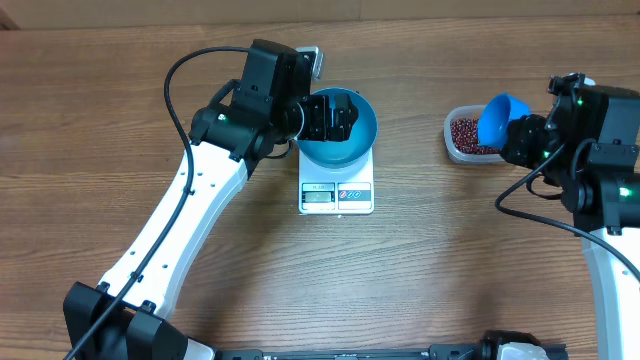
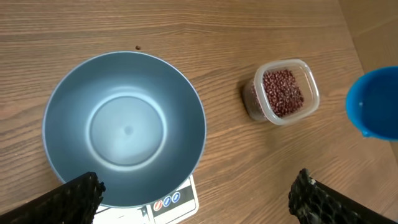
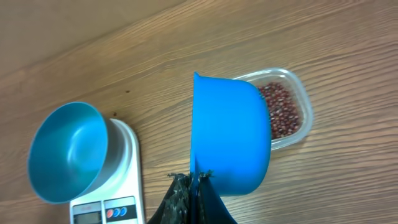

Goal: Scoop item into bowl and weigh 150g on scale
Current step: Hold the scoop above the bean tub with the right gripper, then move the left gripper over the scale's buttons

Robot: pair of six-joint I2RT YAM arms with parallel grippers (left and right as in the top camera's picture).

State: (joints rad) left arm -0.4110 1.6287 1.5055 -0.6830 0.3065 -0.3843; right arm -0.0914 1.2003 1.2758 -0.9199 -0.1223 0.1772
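The bowl [image 2: 68, 118] sits empty on the scale [image 1: 337, 195] at mid-frame, ready to weigh. My left gripper [image 2: 196, 196] hovers over it, jaws wide (holding nothing). At upper right, my right gripper [image 3: 193, 190] is clamped on the scoop [image 3: 230, 137], poised above the beans [image 3: 283, 115] in their tub [image 3: 306, 106].

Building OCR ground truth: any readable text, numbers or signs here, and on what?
On the scale, display strip: digits too blurred to read.
Beside it, round red and blue marks: too small to read.
On the bowl, tub, scoop: no text visible.
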